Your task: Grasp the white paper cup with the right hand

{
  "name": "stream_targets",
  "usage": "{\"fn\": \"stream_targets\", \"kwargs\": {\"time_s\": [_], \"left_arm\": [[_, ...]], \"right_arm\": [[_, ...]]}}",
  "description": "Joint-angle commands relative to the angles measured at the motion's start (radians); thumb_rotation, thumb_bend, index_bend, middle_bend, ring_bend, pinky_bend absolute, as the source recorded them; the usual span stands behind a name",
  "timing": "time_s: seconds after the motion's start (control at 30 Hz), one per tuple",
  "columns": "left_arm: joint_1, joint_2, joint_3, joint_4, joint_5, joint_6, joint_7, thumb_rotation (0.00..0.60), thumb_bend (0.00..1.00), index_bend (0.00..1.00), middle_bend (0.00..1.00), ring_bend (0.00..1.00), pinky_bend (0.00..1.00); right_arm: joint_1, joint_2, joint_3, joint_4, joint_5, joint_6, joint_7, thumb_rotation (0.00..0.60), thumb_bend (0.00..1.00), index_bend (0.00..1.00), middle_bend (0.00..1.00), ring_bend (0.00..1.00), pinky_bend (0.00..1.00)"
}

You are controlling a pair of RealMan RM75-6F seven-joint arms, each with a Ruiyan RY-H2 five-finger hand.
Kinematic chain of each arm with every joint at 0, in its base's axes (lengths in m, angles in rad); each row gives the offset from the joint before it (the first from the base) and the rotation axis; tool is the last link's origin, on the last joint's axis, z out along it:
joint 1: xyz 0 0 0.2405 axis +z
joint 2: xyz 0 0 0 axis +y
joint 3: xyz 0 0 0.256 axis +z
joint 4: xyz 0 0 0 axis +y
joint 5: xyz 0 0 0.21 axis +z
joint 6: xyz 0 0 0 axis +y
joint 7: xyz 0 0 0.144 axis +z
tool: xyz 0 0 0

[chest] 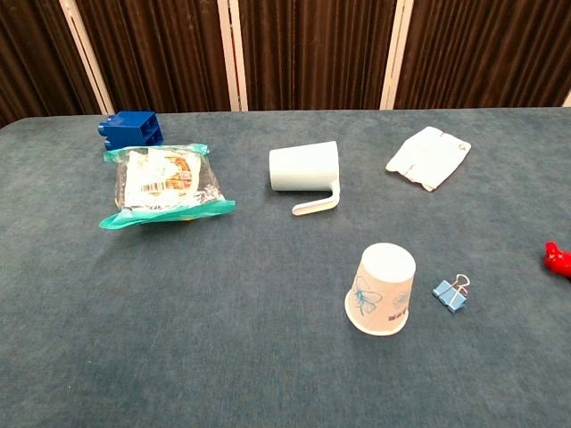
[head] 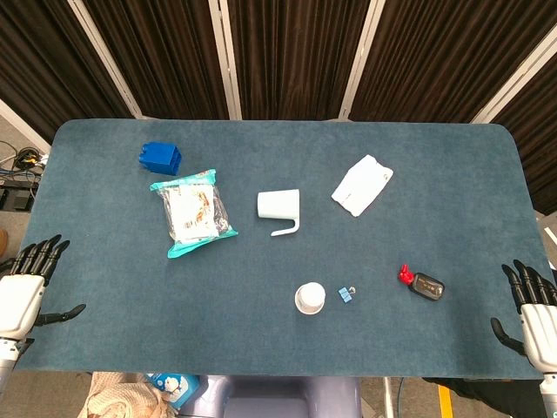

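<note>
Upturned tapered white paper cup (chest: 382,289)

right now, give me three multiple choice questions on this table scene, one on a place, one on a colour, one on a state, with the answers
1. What lies right beside the white paper cup?
A. a blue binder clip
B. a green sponge
C. a metal spoon

2. What colour is the block at the far left of the table?
A. yellow
B. blue
C. white

3. How does the white paper cup stand?
A. upright and filled
B. crushed flat
C. upside down, mouth on the table

Answers:
1. A: the blue binder clip sits next to the cup in both views.
2. B: the block behind the snack packet is plainly blue.
3. C: the chest view shows its closed base on top and its wide rim on the cloth. The right hand is open at the table's edge, far from it.
</note>
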Motion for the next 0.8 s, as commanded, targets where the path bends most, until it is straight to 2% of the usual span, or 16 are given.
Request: {"fn": "stream_targets", "kwargs": {"time_s": [0.03, 0.47, 0.8], "left_arm": [[0.0, 0.0, 0.0, 0.0, -0.001, 0.0, -0.001, 0.6, 0.0, 0.0, 0.0, 0.0, 0.0], [0.0, 0.001, -0.002, -0.001, -0.006, -0.002, -0.006, 0.6, 0.0, 0.0, 0.0, 0.0, 0.0], [-0.003, 0.008, 0.0, -0.007, -0.01, -0.016, -0.024, 0.6, 0.0, 0.0, 0.0, 0.0, 0.0]], "right_arm": [[0.0, 0.0, 0.0, -0.001, 0.0, -0.001, 0.0, 0.6, 0.34, 0.0, 0.0, 0.0, 0.11], [0.023, 0.015, 0.015, -0.054, -0.012, -0.014, 0.031, 0.6, 0.29, 0.0, 0.0, 0.0, 0.11], [0.165, 0.03, 0.091, -0.131, 0.0, -0.151, 0.01, 0.6, 0.29, 0.0, 0.0, 0.0, 0.11]]}}
